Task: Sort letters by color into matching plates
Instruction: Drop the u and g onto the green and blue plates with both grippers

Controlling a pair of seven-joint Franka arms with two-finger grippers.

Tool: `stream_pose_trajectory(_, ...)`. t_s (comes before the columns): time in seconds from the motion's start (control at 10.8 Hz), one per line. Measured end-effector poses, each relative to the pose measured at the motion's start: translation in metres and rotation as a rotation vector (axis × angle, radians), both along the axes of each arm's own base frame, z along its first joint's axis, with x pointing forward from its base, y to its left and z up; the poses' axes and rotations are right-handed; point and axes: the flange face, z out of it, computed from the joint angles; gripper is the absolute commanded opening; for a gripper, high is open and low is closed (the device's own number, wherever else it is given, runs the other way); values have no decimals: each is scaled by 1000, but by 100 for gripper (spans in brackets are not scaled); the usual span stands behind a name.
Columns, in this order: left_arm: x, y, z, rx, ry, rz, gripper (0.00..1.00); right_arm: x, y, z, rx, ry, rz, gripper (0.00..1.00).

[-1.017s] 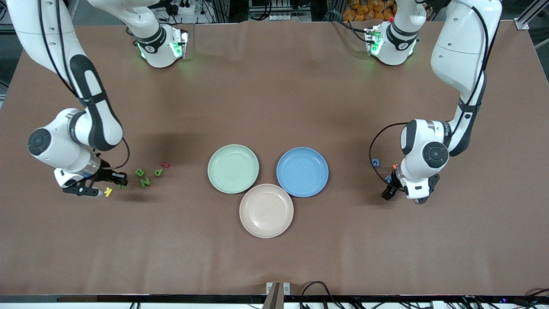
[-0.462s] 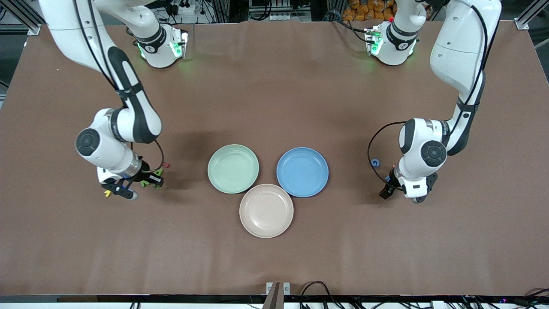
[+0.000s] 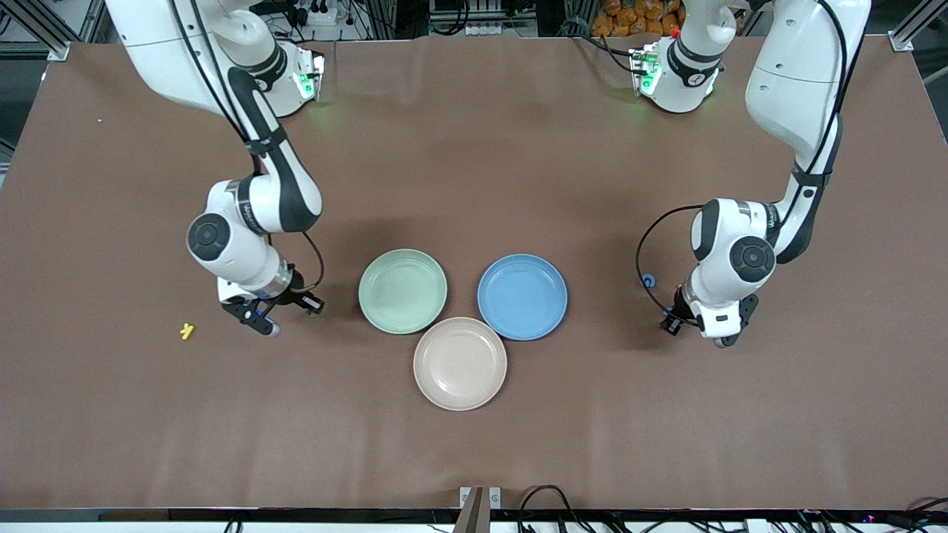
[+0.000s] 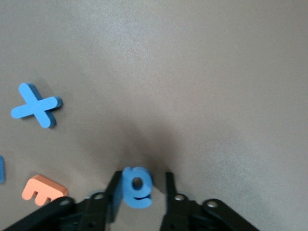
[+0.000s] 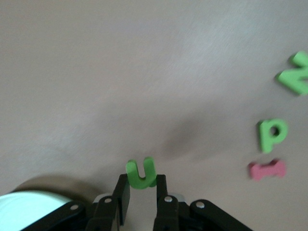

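Green foam letter U (image 5: 141,173) is pinched tight in the right gripper (image 5: 140,191), up over the table just beside the pale green round plate (image 3: 402,290). The left gripper (image 4: 141,186) has its fingers on each side of a small blue foam letter g (image 4: 137,186), but I cannot tell if they squeeze it. The round blue plate (image 3: 522,296) and the green one have nothing in them.

The place looks like a robotics lab. Two white arms are bolted at 11 and 1 o'clock on a counter (image 3: 474,163) covered with a brown sheet. Aluminium frame bars (image 3: 915,21), a power strip (image 3: 315,11) and loose cables (image 3: 548,497) run along its edges.
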Motion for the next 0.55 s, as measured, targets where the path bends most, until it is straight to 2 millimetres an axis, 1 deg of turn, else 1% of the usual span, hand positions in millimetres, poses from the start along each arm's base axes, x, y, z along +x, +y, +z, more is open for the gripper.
stream_pose_trajectory(0.28, -1, 0, 1, -2, 0, 34, 0, -6, 46, 11, 22, 35, -56, 26)
stream_pose_trajectory(0.55, -1, -3, 5, -5, -6, 15, 0, -15, 82, 17, 28, 52, -106, 26)
